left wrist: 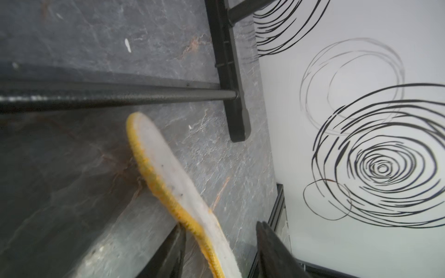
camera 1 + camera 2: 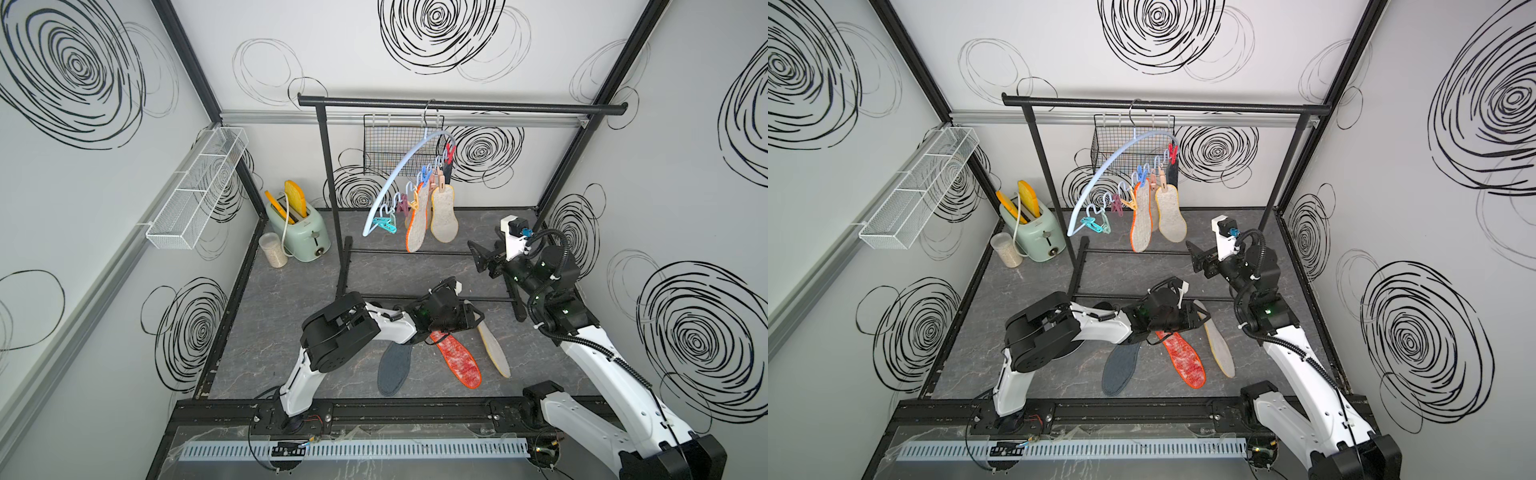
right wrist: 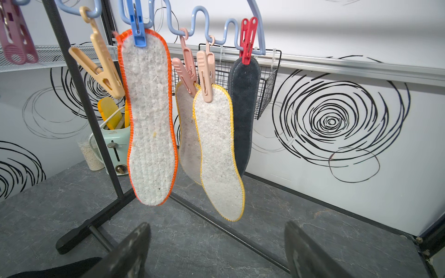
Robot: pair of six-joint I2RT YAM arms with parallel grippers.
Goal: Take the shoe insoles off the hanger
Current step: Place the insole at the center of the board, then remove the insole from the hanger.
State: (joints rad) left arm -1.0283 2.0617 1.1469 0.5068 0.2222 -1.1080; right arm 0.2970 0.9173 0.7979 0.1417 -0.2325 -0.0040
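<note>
Toaster (image 2: 305,235) stood at the left of the counter (image 2: 291,328). Toward the upper middle, the hanger (image 3: 259,29) hung tilted from the black rail (image 2: 498,106). Four shoe insoles (image 2: 444,218) were pegged to it: an orange-edged one (image 3: 149,120), two yellow-edged ones (image 3: 216,149) and a dark one (image 3: 244,108). Below, four more lay on the counter: a black one, a grey-blue one (image 2: 392,370), a mottled red one (image 2: 457,361) and a yellow-edged felt one (image 2: 494,353). The left claw (image 2: 478,319) sat low over that last insole's upper end, its jaws parted with the insole between them, unpinched. At right, the right claw (image 2: 478,255) faced the hanging insoles, spread wide and empty.
</note>
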